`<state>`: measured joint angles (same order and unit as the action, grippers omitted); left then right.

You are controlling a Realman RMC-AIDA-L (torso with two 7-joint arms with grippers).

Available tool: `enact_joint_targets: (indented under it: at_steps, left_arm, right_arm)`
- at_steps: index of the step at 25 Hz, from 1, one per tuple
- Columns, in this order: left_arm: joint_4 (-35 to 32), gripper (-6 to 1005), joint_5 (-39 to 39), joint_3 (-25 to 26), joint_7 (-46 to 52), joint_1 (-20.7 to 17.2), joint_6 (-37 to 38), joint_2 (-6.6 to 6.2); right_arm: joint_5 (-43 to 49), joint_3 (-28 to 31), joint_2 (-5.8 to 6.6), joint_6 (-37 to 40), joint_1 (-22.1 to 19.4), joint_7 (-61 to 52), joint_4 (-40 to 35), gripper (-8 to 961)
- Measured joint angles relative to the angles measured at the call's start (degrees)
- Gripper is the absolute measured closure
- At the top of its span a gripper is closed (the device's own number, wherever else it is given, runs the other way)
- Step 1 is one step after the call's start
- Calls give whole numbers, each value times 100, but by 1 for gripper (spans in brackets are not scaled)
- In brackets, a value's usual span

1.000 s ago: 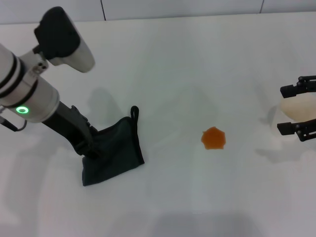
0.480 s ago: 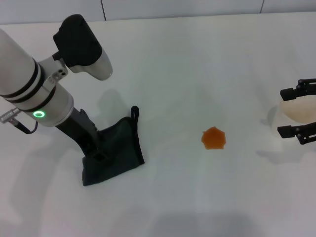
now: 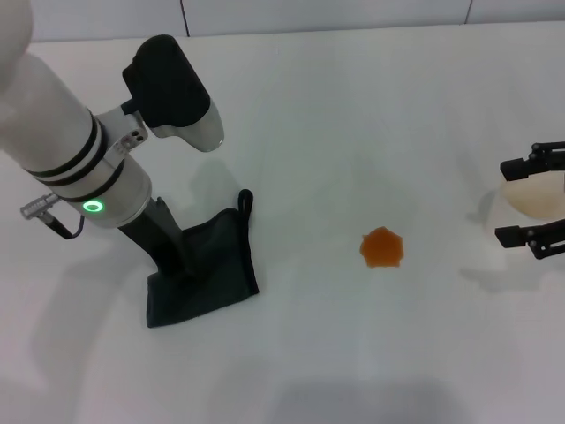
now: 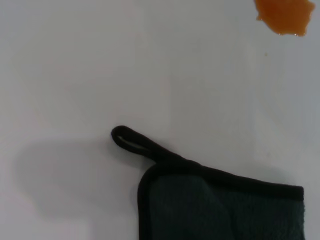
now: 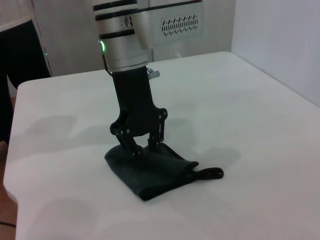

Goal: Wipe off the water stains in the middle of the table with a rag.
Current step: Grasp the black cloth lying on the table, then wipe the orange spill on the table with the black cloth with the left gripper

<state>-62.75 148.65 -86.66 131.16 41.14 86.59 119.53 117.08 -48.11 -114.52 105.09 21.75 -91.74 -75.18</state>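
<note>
The rag (image 3: 216, 265) lies flat on the white table (image 3: 353, 132) at the left, its cord loop (image 3: 244, 200) pointing away from me. My left gripper (image 3: 181, 269) stands on the rag's left part; in the right wrist view its fingers (image 5: 135, 149) are spread, tips pressed into the cloth (image 5: 155, 175). The orange water stain (image 3: 382, 247) sits apart, right of the rag. The left wrist view shows the rag's corner (image 4: 225, 210), the loop (image 4: 130, 140) and the stain (image 4: 283, 15). My right gripper (image 3: 508, 200) is at the right edge, a finger on each side of a white paper cup (image 3: 538, 196).
The bare tabletop stretches between the rag and the stain, and on to the cup. The table's far edge (image 3: 265, 34) runs along the top of the head view. A person in dark clothes (image 5: 15, 70) stands past the table's end in the right wrist view.
My left arm has swung to the right and stands more upright over the rag, its gripper staying on the cloth. The rag, the stain and the right gripper have barely moved.
</note>
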Motion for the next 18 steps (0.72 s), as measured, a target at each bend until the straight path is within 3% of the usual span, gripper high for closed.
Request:
enact_joint_targets:
  at_steps: [14, 18]
  left_arm:
    - [458, 890, 28, -68, 552, 257, -299, -9]
    - [483, 900, 33, -70, 753, 329, -559, -9]
  right_arm:
    - [26, 6, 0, -51, 3, 36, 51, 97]
    - [26, 19, 0, -57, 8, 65, 73, 97]
